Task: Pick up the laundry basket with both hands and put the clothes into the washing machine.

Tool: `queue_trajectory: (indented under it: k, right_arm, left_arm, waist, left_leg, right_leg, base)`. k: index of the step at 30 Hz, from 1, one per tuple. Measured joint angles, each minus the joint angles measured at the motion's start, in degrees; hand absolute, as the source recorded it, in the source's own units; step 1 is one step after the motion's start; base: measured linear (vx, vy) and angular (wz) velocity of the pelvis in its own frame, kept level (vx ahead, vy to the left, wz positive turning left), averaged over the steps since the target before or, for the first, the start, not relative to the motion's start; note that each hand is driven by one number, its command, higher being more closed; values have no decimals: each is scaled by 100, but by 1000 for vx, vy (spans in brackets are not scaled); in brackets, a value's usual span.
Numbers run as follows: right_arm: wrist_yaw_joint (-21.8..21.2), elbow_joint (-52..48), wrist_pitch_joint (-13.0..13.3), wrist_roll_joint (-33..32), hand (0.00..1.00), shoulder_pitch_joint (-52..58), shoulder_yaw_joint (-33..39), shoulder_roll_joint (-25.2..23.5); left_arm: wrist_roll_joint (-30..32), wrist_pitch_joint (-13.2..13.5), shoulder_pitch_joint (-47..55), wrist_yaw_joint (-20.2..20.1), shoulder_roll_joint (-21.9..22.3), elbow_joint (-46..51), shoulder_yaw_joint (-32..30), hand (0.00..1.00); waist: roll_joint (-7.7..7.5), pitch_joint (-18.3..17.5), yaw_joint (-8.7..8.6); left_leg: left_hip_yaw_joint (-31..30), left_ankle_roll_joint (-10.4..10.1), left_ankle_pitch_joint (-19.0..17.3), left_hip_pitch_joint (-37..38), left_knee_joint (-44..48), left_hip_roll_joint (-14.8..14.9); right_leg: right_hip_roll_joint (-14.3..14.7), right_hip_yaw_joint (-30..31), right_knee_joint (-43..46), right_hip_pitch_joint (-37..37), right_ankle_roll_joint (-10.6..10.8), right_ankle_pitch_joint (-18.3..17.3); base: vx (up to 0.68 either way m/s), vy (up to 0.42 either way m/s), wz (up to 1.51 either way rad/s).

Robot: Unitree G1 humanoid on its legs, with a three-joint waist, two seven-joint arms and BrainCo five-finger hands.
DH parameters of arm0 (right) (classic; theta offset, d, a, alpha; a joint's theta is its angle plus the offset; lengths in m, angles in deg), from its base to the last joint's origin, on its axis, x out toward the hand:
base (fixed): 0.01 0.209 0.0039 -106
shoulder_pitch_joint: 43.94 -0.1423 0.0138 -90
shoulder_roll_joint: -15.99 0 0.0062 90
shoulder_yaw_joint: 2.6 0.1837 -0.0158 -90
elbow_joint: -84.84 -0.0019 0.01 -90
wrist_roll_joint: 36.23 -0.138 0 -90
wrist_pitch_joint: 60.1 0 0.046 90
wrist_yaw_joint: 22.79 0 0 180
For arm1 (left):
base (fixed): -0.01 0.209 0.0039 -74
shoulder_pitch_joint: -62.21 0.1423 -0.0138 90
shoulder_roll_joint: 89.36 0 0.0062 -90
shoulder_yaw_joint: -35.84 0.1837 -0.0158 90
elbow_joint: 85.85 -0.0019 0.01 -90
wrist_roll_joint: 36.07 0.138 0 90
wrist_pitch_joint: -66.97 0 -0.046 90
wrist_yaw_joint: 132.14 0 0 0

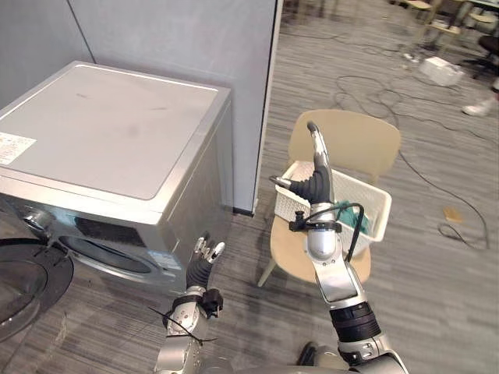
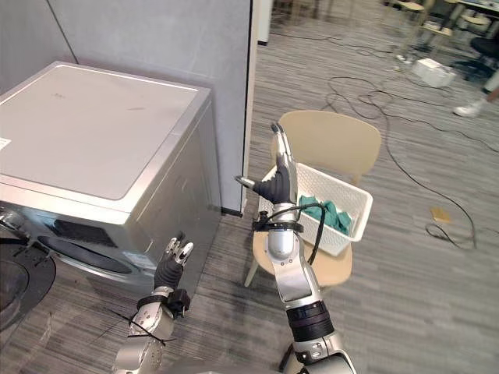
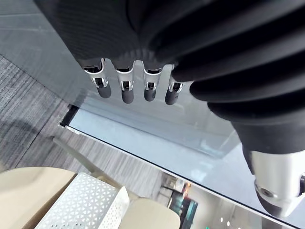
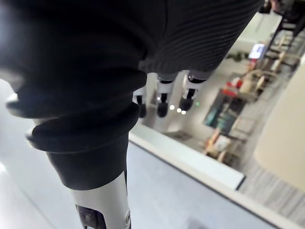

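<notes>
Grey plank floor [image 1: 437, 280] carries a beige chair [image 2: 335, 136] right of the silver washing machine [image 1: 101, 132], holding the white perforated plastic laundry basket [image 2: 365, 201] of teal clothes [image 2: 331, 214]. My right hand [image 1: 318, 178] is raised before it, left hand [image 1: 204, 263] low, both straight-fingered and empty. Pickup not yet started, I judge: both must reach its sides.

A grey plank-patterned floor [image 1: 437, 296] carries a silver front-loading washing machine [image 1: 109, 132] and, near it, a beige moulded chair with a rounded back [image 1: 359, 140] — on its seat rests a white perforated plastic laundry basket [image 1: 290, 206]. Black cables [image 1: 374, 93] trail farther off.
</notes>
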Motion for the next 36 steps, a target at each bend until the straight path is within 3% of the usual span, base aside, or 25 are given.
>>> queue_trajectory:
  k: [1, 3, 4, 5, 6, 8, 9, 11, 12, 13, 14, 15, 18, 22, 23, 29, 32, 36]
  right_arm:
    - [41, -86, -18, 6, 0, 283, 108, 113]
    - [33, -269, -70, 7, 0, 525, 305, 127]
    - [27, -552, -90, 6, 0, 752, 441, 230]
    - [-26, -739, -89, 4, 0, 849, 439, 386]
    - [-67, -795, -85, 13, 0, 867, 414, 432]
    - [-159, -1004, -1, 115, 0, 884, 418, 444]
    - [-188, -1069, 91, 166, 0, 891, 417, 445]
    - [-234, -1111, 273, 162, 0, 896, 431, 471]
    - [-258, -1109, 313, 162, 0, 920, 461, 489]
    - [-314, -1113, 375, 156, 0, 1008, 545, 541]
    - [-364, -1054, 380, 154, 0, 1154, 635, 576]
    - [-477, -1097, 360, 149, 0, 1422, 766, 371]
    - [-582, -1109, 365, 42, 0, 1541, 929, 88]
    - [-682, -1218, 481, -13, 0, 1505, 900, 30]
    - [-698, -1446, 472, -7, 0, 1707, 987, 85]
    - [-702, -1409, 473, -54, 0, 1708, 995, 89]
    - [-816, -1145, 481, -582, 0, 1702, 1121, 142]
    - [-899, -608, 478, -1514, 0, 1668, 1389, 181]
  left_arm:
    - [46, -77, -33, 5, 124, -285, -4, 0]
    - [161, -114, -40, -21, 195, -285, 28, 0]
    - [229, -118, -82, -25, 364, -285, -23, 0]
    - [237, -121, -99, -24, 507, -279, -160, 0]
    - [240, -123, -86, -31, 541, -281, -241, 0]
    - [295, -121, -67, -60, 466, -288, -271, 0]
    - [339, -118, -76, -98, 434, -286, -289, 0]
    - [428, -102, -62, -127, 427, -262, -356, 0]
    - [433, -96, -36, -125, 436, -262, -356, 0]
    - [508, -85, 19, -130, 465, -261, -357, 0]
    - [635, -80, 67, -128, 438, -292, -394, 0]
    - [647, -81, 35, -119, 255, -371, -454, 0]
    - [647, -81, 29, -121, -11, -423, -511, 0]
    - [650, -74, 209, -134, 2, -405, -726, 0]
    - [651, -87, 324, -246, 332, -369, -723, 0]
    - [650, -87, 410, -248, 337, -355, -758, 0]
    - [646, -92, 501, -242, 425, -283, -1014, 0]
    - [602, -115, 648, -240, 444, -253, -1236, 0]
  waist:
    - [336, -53, -30]
    - [325, -58, -64]
    - [386, -31, -102]
    - [444, 17, -152]
    - [387, 54, -153]
    - [301, 98, -179]
    - [239, 93, -184]
    - [146, 100, -183]
    - [181, 83, -194]
    - [299, 25, -194]
    - [293, -25, -165]
    - [-44, -13, -315]
    - [-296, -6, -351]
    - [-309, -15, -333]
    - [-48, 81, -359]
    - [-63, 225, -350]
    - [-67, 376, -342]
    - [50, 627, -231]
  left_leg:
    - [-249, -329, 200, 65, -114, 394]
    - [-292, -353, 631, 41, -91, 382]
    - [-317, -376, 963, -116, 316, 423]
    - [-317, -314, 1417, -556, 1280, 520]
    - [-331, -314, 1547, -789, 1778, 590]
    - [67, -237, 1132, -1235, 2545, 736]
    - [381, -90, 1045, -1365, 2374, 800]
    - [1029, 32, 1044, -1499, 919, 935]
    - [1100, 35, 1168, -1487, 385, 927]
    - [1119, 92, 1641, -1489, -301, 909]
    - [1096, -381, 2017, -1454, -453, 832]
    - [1115, -281, 2004, -1410, -616, 499]
    - [1259, -214, 2022, -1212, -791, 160]
    - [1399, -177, 2001, -863, -1013, 9]
    - [1556, -126, 2748, -116, -2592, -200]
    - [1538, -128, 2744, -135, -2558, -190]
    - [1504, -138, 2684, -206, -2397, -133]
    - [1538, -142, 2113, -529, -1349, 145]
  right_leg:
    - [220, -210, 386, 78, -88, -311]
    - [227, -297, 446, 102, -80, -563]
    - [317, -373, 338, 258, -112, -708]
    - [426, -345, 71, 534, -147, -712]
    - [464, -338, -103, 708, -164, -722]
    - [518, -237, -444, 1226, -174, -715]
    - [463, -179, -508, 1340, -172, -713]
    - [314, -89, -616, 1458, -113, -678]
    - [300, -78, -626, 1457, -75, -660]
    - [330, -50, -667, 1459, 48, -616]
    - [258, 50, -674, 1462, 226, -650]
    - [-57, -5, -627, 1438, 336, -588]
    - [-390, -43, -585, 1461, 482, -420]
    - [-497, -56, -612, 1657, 561, -237]
    - [-431, -217, -831, 1740, 513, -201]
    - [-431, -244, -812, 1741, 513, -201]
    - [-425, -359, -707, 1732, 511, -199]
    - [-384, -348, -382, 1551, 405, -125]
  base:
    - [521, -489, 58]
    - [348, -338, 21]
    - [406, -374, 9]
    - [388, -315, 1]
    - [346, -210, -25]
    - [314, -127, -31]
    - [333, -47, -32]
    - [266, 82, -40]
    - [143, 157, -42]
    - [164, 250, -59]
    - [240, 328, -29]
    - [233, 308, 0]
    - [143, 172, 14]
    - [84, 114, -3]
    - [0, 0, 0]
    - [0, 0, 1]
    - [-8, -5, 5]
    - [-30, 12, -28]
